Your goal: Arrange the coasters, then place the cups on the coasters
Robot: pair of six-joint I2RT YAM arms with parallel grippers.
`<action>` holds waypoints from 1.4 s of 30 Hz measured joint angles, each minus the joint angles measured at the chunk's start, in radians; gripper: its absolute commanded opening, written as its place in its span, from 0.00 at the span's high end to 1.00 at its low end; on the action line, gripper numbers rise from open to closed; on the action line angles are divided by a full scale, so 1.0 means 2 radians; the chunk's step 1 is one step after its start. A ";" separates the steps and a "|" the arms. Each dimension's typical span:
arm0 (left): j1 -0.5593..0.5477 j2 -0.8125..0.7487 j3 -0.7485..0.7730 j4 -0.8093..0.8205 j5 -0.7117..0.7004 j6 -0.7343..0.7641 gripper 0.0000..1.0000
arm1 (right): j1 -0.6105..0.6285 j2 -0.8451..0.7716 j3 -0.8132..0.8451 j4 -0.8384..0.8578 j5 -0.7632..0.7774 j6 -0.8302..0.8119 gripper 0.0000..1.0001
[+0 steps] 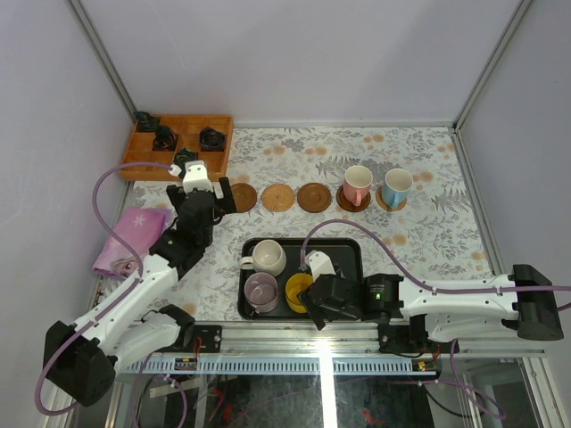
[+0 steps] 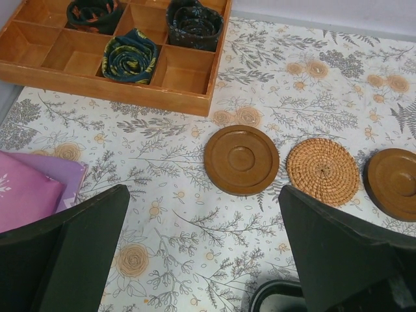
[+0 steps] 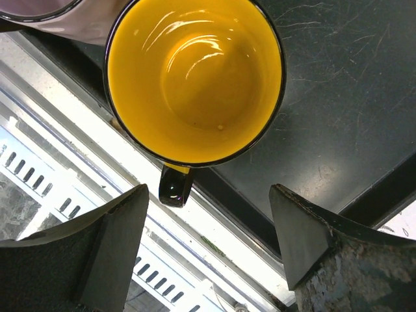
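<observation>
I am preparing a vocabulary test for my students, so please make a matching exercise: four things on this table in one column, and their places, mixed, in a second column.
Things:
1 yellow cup
2 pink-handled cup
3 woven coaster
4 rolled cloths

Places:
A on a wooden coaster
B in the box
C on the tray
D on the tablecloth, no cup on it

Pairs: 1-C, 2-A, 3-D, 4-B

Five coasters, five cups — one tray
</observation>
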 measured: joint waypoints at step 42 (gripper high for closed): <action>0.000 -0.038 -0.021 0.000 0.017 -0.009 0.00 | -0.053 0.089 0.029 0.019 -0.046 -0.021 0.99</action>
